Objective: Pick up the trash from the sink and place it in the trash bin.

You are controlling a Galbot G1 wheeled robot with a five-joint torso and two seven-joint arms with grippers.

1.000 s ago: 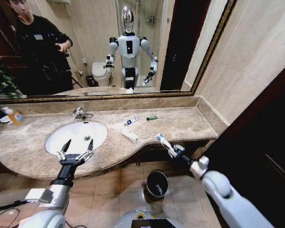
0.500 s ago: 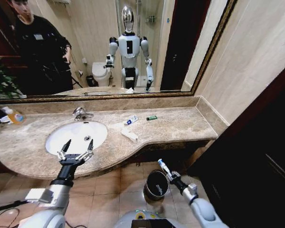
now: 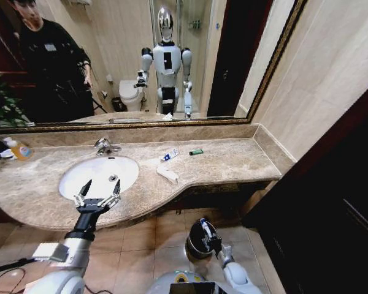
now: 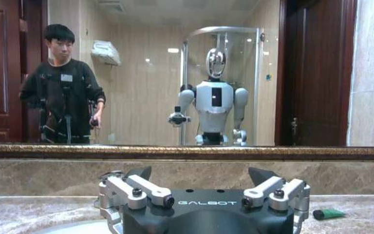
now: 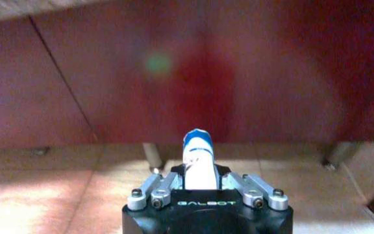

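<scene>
We are looking down on the marble table, which is running under a wide mirror. The white sink is sitting in the table's left part, with the faucet standing at its back edge.

The black bin is standing on the tiled floor, below the table's front edge.

Our left pincer is hanging over the sink's front rim with its fingers spread wide, holding nothing. In the left wrist view we are seeing the same open fingers with the table behind them.

Our right pincer is hovering low, right over the bin, closed on a white tube with a blue tip. In the right wrist view the tube is sticking out between the clamped jaws.

The rest of the trash is lying on the table to the right of the sink: a white packet near the basin, a blue-marked tube behind it, and a small green piece just beside that tube. An orange bottle is standing at the far left.
</scene>
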